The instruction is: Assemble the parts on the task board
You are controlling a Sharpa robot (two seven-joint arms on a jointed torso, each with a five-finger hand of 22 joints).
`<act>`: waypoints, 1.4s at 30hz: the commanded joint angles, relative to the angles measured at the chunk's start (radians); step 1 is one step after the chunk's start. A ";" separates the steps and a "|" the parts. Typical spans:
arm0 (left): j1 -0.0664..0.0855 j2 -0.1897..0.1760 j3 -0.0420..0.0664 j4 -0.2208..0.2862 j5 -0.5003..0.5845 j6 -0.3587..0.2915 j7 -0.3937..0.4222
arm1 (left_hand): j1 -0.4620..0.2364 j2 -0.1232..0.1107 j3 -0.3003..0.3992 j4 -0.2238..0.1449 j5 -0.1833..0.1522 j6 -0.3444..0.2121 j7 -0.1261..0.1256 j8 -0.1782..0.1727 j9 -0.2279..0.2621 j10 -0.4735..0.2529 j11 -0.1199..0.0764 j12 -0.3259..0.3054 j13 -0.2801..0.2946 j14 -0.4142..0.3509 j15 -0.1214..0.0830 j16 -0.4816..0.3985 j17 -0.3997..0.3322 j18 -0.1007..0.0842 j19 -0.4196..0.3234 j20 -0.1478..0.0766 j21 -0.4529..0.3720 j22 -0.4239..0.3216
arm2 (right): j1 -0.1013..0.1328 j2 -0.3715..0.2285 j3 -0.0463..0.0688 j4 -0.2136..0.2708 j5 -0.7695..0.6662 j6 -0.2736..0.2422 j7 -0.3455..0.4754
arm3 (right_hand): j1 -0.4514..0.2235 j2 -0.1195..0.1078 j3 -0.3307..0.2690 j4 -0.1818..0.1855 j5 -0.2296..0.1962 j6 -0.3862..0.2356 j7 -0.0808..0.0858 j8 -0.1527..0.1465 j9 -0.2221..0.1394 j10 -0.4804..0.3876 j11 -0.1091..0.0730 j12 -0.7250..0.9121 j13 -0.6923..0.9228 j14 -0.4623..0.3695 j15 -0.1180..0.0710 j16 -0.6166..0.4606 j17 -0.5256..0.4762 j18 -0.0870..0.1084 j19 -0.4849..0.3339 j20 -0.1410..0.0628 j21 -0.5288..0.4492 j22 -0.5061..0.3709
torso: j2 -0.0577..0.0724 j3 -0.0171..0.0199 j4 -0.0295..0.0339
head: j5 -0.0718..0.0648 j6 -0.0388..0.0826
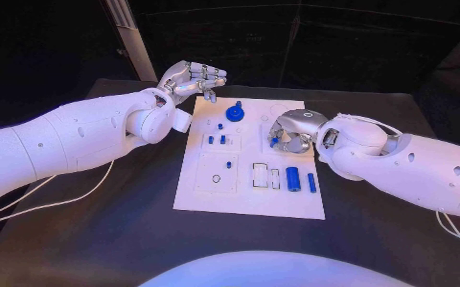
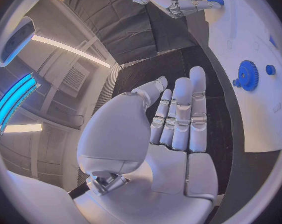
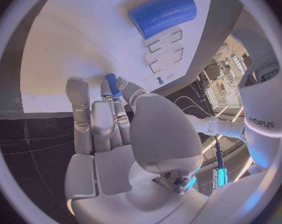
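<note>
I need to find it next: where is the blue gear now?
In the head view the blue gear sits on the far part of the white board, near the middle, between the left hand and the right hand.

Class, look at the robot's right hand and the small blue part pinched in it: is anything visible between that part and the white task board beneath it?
Nothing visible. The right hand holds the small blue part just over the task board. The blue gear and blue cylinders lie off to the sides.

Right hand (image 1: pixel 288 134) pinches blue part (image 1: pixel 274 141) over task board (image 1: pixel 240 194).
</note>
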State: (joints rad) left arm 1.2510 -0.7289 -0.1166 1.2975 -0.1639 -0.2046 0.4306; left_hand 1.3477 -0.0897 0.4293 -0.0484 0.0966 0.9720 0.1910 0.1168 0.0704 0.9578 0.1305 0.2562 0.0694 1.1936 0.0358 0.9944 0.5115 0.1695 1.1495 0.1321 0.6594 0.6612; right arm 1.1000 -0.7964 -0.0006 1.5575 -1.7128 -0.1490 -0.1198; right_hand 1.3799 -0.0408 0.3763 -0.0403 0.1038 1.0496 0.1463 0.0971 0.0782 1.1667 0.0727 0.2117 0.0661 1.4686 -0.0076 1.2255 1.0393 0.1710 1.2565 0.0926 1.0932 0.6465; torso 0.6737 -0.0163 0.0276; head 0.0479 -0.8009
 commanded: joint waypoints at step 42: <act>0.001 0.003 0.000 0.002 0.001 0.014 -0.001 | 0.002 0.002 0.002 -0.002 -0.001 0.000 0.002 0.007 -0.002 -0.010 0.000 0.007 -0.001 -0.005 0.001 -0.002 -0.002 0.013 -0.008 0.001 -0.005 -0.001 | 0.000 0.020 0.023 0.203 0.148 -0.139 0.103 | 0.013 0.006 0.104 -0.029 -0.044 0.031 0.007 0.001 -0.004 0.033 0.002 -0.048 0.003 0.018 -0.005 0.022 0.019 -0.025 0.013 -0.002 0.032 0.040 | 0.001 -0.0020 0.0022 | 0.012 -0.004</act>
State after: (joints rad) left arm 1.2510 -0.7278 -0.1167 1.2985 -0.1639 -0.2034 0.4260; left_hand 1.3477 -0.0897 0.4293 -0.0484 0.0966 0.9720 0.1910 0.1209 0.0705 0.9578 0.1305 0.2562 0.0695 1.1936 0.0358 0.9944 0.5100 0.1695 1.1495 0.1320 0.6594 0.6612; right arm 1.0996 -0.7937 0.0223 1.7676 -1.5979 -0.2770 -0.0739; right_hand 1.4015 -0.0359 0.4745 -0.0693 0.0523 1.0818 0.1474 0.1007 0.0741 1.2024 0.0685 0.1703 0.0695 1.4687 -0.0146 1.2410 1.0576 0.1549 1.2670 0.0890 1.1222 0.6874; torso 0.6725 -0.0179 0.0292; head 0.0561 -0.8028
